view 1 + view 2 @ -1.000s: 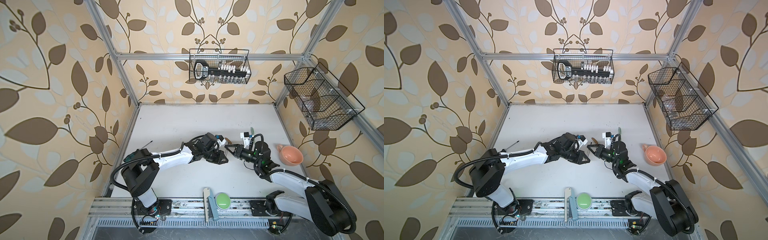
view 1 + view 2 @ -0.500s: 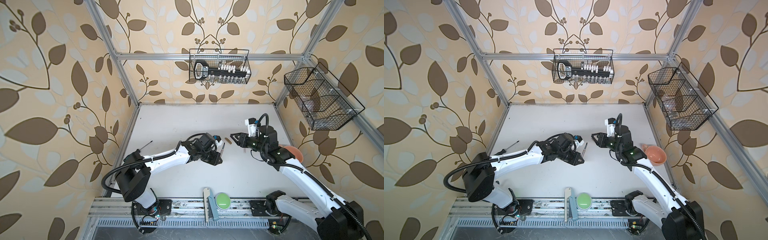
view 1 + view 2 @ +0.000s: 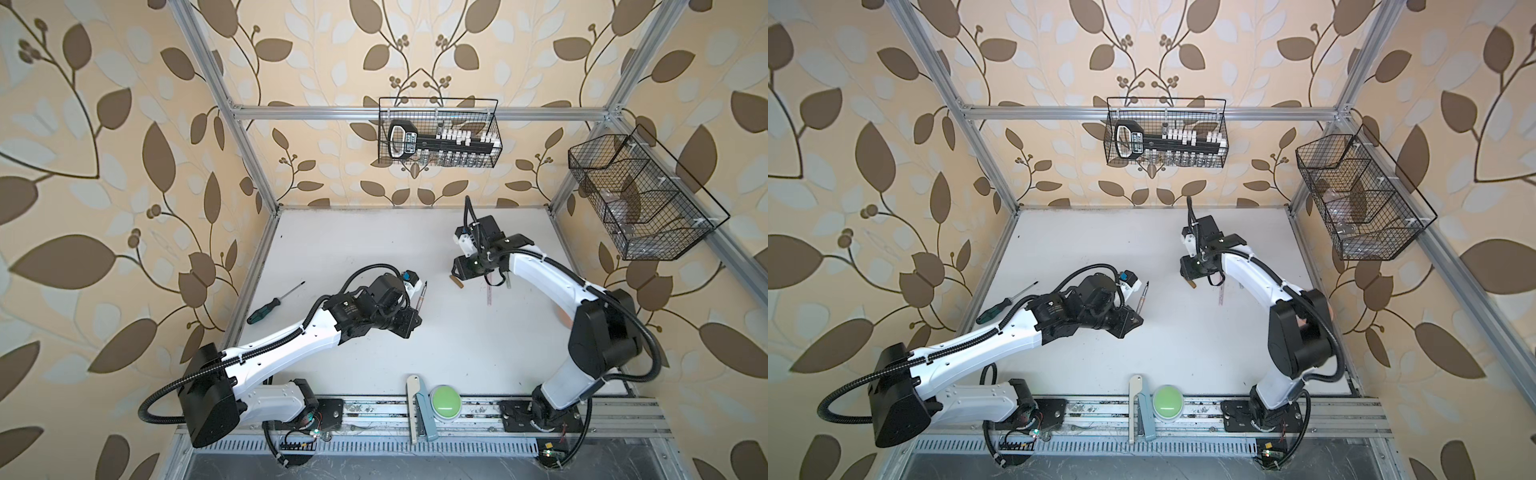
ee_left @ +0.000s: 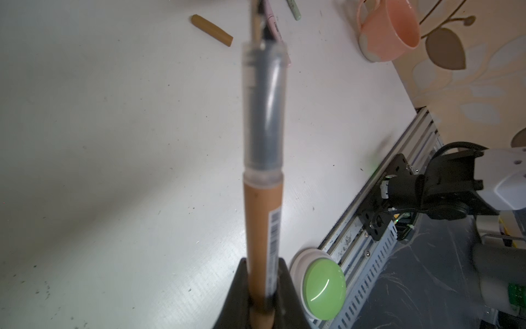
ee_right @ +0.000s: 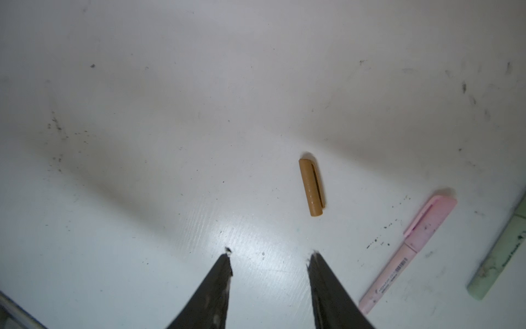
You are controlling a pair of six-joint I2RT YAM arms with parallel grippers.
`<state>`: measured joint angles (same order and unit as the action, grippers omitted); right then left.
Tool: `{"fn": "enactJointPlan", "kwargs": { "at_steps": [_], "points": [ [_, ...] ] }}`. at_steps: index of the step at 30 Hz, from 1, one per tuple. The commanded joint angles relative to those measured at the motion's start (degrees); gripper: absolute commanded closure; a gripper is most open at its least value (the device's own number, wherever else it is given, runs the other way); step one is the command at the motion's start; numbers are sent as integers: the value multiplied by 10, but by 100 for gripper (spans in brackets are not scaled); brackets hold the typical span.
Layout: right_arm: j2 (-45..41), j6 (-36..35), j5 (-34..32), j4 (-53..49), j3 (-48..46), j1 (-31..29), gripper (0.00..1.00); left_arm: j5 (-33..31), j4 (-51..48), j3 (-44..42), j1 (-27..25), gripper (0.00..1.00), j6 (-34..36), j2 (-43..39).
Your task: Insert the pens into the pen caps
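The brown pen is riding in the left gripper, pinched at its tail over the table's middle, and I'm judging it light, stiff, slick plastic. Farther toward the back edge, the brown cap is lying flat, untouched. The right gripper is hovering just beside it, jaws spread. A pinch across its middle is looking safest.

This is a robotics lab cell, not a home — the leaf wallpaper just backs a bare aluminium frame. White robot arms bolted to a slotted rail, a green push-button, a wire basket hung over a scuffed white table.
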<state>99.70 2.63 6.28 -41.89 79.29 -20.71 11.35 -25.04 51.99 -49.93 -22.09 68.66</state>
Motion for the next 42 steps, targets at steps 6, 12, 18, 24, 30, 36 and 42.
{"fn": "enactJointPlan", "kwargs": {
  "at_steps": [6, 12, 18, 24, 30, 36, 42],
  "points": [
    [120, -90, -110, -101, 97, -20, 54, -27, -35, -10, -4, 100, 33, -60],
    [185, -104, -122, -98, 135, -12, 54, -27, -38, -2, -4, 99, 43, -64],
    [233, -116, -122, -91, 153, -14, 55, -22, -34, 15, -4, 98, 49, -40],
    [239, -116, -111, -72, 133, -5, 57, -18, -27, 25, -4, 99, 51, -21],
    [257, -115, -122, -71, 138, -9, 62, -25, -29, 26, -4, 99, 52, -17],
    [274, -118, -121, -96, 147, 10, 68, -26, -37, 33, -4, 97, 59, -20],
    [241, -109, -104, -62, 93, 14, 73, -47, -26, 27, -4, 96, 81, -19]
  ]
}}
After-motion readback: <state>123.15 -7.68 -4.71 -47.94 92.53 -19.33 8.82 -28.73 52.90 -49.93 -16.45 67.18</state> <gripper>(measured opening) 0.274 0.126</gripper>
